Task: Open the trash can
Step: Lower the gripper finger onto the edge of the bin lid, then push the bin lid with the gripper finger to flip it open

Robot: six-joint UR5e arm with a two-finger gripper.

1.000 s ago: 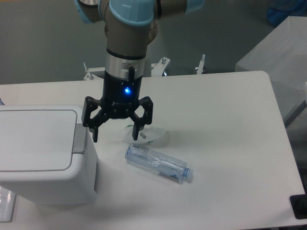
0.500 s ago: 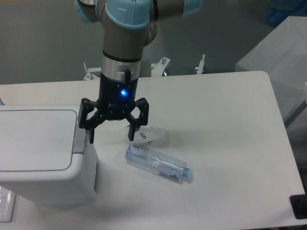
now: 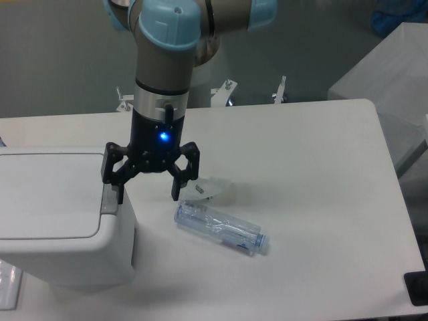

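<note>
The trash can (image 3: 60,221) is a large boxy white bin at the left of the table, its flat lid down, with a grey push tab (image 3: 111,198) along its right edge. My gripper (image 3: 147,195) is open and empty, pointing down just right of the bin. Its left finger (image 3: 119,192) is right at the grey tab; I cannot tell whether it touches. The right finger (image 3: 176,188) hangs over the table.
A clear plastic bottle (image 3: 219,229) lies on its side on the white table (image 3: 301,174), right of the bin. A crumpled clear wrapper (image 3: 212,190) lies just behind it. Metal clamps (image 3: 227,90) stand at the table's far edge.
The gripper has moved left and slightly down, from over the wrapper towards the bin's grey tab. It stays open. The bin, bottle and wrapper have not moved.
</note>
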